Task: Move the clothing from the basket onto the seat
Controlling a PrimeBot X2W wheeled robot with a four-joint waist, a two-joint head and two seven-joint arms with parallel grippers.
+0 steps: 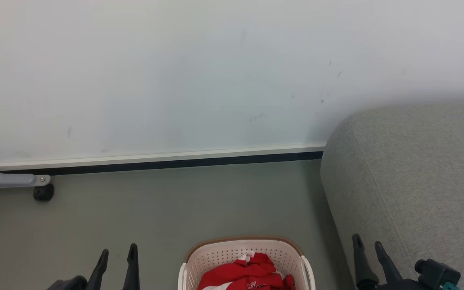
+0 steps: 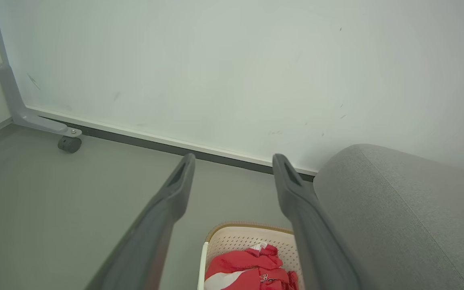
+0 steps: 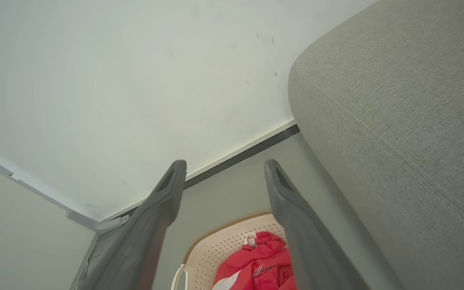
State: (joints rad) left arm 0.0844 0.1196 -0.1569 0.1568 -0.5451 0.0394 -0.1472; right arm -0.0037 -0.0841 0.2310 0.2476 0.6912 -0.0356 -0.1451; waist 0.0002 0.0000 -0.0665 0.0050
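Red clothing with white trim lies bunched inside the cream perforated basket, which stands on the floor at the bottom centre of the head view. The grey fabric seat rises just right of the basket. My left gripper hangs open to the basket's left, empty. My right gripper is open too, in front of the seat's side, right of the basket. The left wrist view has the clothing and basket below its fingers, the seat to the right. The right wrist view shows clothing, basket and seat.
A white wall panel with a dark gap under it runs across the back. A grey metal leg with a black caster stands at the far left on the grey floor, which stretches between the panel and the basket.
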